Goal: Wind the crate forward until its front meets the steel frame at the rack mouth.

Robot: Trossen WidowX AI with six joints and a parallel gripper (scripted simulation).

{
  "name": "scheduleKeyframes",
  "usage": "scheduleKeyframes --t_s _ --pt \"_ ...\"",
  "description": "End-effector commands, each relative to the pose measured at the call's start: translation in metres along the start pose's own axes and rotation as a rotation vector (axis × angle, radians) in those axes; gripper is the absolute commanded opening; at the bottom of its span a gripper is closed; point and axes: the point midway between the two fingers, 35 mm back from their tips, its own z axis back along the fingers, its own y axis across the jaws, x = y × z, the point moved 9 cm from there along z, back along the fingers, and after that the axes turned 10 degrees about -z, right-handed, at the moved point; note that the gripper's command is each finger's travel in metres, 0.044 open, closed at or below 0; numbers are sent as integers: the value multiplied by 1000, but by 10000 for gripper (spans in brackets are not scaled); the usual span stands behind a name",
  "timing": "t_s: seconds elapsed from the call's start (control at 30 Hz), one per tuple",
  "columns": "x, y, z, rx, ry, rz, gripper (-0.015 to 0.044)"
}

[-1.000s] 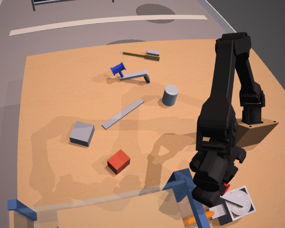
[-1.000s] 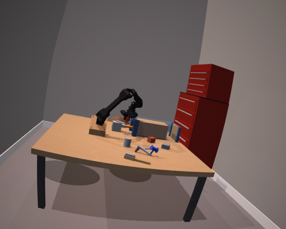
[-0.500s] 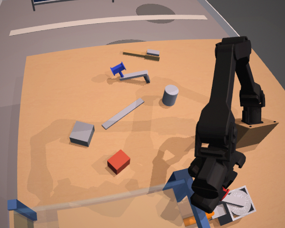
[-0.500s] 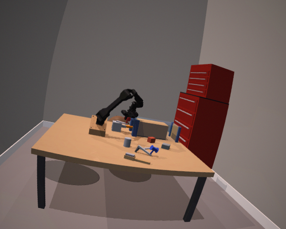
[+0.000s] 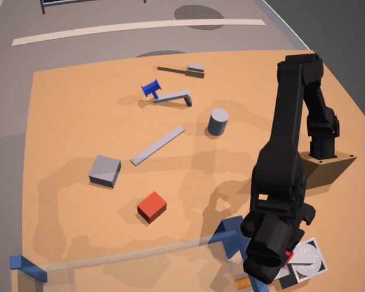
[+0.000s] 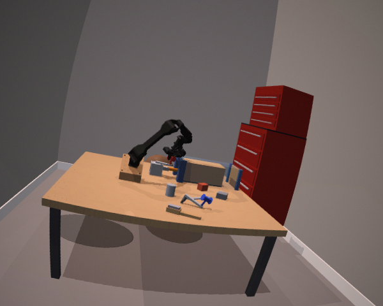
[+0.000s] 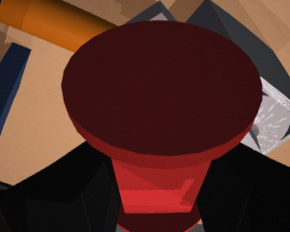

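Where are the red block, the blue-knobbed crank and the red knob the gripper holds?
red block [image 5: 152, 204] [image 6: 202, 187]: top and exterior, body
blue-knobbed crank [image 5: 171, 96] [image 6: 194, 200]: same views, arm
red knob [image 7: 161, 89]: wrist, end disc

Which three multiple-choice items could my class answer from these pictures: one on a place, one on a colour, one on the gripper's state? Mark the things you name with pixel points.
1. What stands on the raised end of the grey crank lying on the bench, away from the gripper?
A) an orange bar
B) a blue spool-shaped knob
C) a brush

2. What colour is the small block [image 5: 151, 205] [image 6: 202, 186] nearest the clear-panelled cubby?
A) green
B) yellow
C) red

3. How is the gripper [image 5: 285, 256] [image 6: 172, 158] [image 7: 156, 131]?
A) shut on a red knob
B) wide open
C) shut on the grey cylinder

Answers:
1: B, the blue knob [image 5: 151, 88] [image 6: 206, 199] is joined to the crank [image 5: 171, 96] [image 6: 193, 200].
2: C, its faces are red.
3: A, the red knob [image 5: 288, 258] [image 6: 172, 160] [image 7: 161, 87] sits between its fingers.
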Motion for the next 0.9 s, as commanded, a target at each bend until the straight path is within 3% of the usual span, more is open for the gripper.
scheduleKeyframes --t_s 0.0,0.87 --pt "-8 7 -2 20 13 0 0" --pt "-32 19 -11 22 15 0 0"
